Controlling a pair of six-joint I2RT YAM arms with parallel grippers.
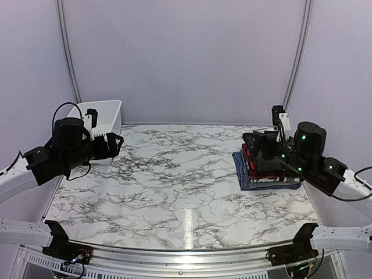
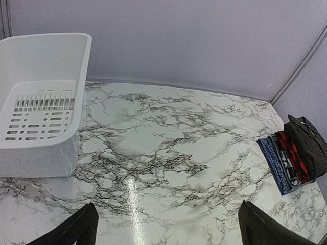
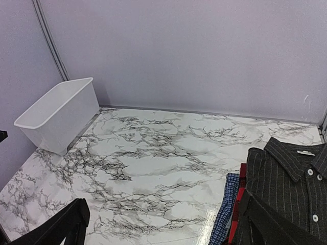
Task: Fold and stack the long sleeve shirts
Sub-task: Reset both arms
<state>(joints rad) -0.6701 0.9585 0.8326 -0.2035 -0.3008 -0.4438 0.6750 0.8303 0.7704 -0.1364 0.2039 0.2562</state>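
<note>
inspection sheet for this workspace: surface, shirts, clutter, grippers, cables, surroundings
surface: marble-pattern table, bare in the middle, glare streak
job's things: folded shirt stack at the right edge; black pinstriped shirt on top, blue checked shirt at the bottom
clutter: white bin back left, looks empty
grippers: left gripper open, empty, near the bin; right gripper open, empty, at the stack
cables: black cable looped over the left arm
surroundings: plain pale walls

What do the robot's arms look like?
The left arm and right arm have white tube parts and chunky black round joints. Each ends in a black two-fingered hand, left hand and right hand, with a white bracket on top. Thin black cables loop beside them, and little green lights glow on the right arm.
</note>
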